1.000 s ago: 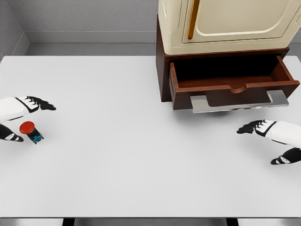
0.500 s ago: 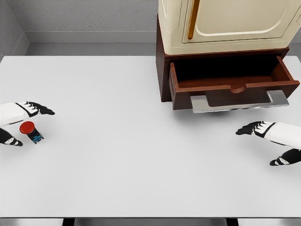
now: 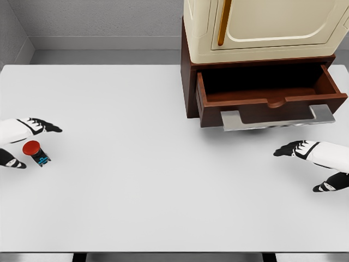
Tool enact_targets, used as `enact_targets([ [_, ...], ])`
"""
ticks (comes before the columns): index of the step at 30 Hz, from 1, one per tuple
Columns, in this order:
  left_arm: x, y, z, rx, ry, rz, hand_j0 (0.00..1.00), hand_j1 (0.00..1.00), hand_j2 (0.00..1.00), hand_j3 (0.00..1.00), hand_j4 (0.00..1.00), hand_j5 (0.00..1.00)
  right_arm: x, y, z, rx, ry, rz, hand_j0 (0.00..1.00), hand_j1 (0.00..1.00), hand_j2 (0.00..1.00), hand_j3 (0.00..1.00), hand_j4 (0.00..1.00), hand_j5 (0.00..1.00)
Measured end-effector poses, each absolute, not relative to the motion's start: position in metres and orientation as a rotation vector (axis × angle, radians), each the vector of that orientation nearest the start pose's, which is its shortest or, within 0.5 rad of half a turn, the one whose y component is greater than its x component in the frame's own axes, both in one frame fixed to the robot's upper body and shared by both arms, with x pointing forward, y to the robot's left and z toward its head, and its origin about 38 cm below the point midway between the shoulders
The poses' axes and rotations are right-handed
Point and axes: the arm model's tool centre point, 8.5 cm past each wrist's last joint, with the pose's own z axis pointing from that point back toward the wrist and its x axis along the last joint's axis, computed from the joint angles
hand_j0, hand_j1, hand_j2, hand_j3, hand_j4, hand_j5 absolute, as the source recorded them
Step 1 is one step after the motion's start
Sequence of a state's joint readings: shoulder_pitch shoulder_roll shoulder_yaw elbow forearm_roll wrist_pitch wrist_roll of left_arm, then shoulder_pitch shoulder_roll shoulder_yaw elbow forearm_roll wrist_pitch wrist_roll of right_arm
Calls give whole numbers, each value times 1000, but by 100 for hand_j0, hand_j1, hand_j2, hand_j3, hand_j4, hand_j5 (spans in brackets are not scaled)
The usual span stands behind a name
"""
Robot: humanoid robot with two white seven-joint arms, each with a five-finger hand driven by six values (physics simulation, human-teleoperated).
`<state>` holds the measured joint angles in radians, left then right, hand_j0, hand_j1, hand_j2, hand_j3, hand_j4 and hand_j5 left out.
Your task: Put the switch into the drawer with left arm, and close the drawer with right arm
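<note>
The white tabletop (image 3: 136, 180) met grey walls; the switch (image 3: 36, 152) lay at its left edge between the left hand's (image 3: 19, 142) spread fingers. The drawer (image 3: 267, 98) stood open; the right hand (image 3: 319, 164) rested with fingers apart.

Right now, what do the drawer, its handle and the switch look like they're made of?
Drawer: looks like dark reddish-brown wood, smooth matte, though no grain shows. Handle: probably brushed metal, flat grey with a pale sheen. Switch: likely plastic, with a glossy red cap on a dark body bearing blue marks.
</note>
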<state>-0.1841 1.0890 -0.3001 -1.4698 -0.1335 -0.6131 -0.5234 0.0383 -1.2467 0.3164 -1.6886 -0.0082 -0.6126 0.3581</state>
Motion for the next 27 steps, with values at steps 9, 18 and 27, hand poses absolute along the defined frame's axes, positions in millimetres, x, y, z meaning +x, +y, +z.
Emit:
enact_targets([
  [9,356,435,185,294,-1235,-1797,89,89,89,89,89,89,305,-402,191,-119,-1354,1778,100,100,100,100,100,100],
  [18,355,437,178,281,-1216,-1792,60,60,60,60,60,60,304,-402,191,-117,-1352,1778,100,100,100,100,100,100],
  [27,355,448,173,286,-1192,-1759,44,44,44,44,44,44,305,-402,192,-120,-1354,1779,100,100,100,100,100,100],
])
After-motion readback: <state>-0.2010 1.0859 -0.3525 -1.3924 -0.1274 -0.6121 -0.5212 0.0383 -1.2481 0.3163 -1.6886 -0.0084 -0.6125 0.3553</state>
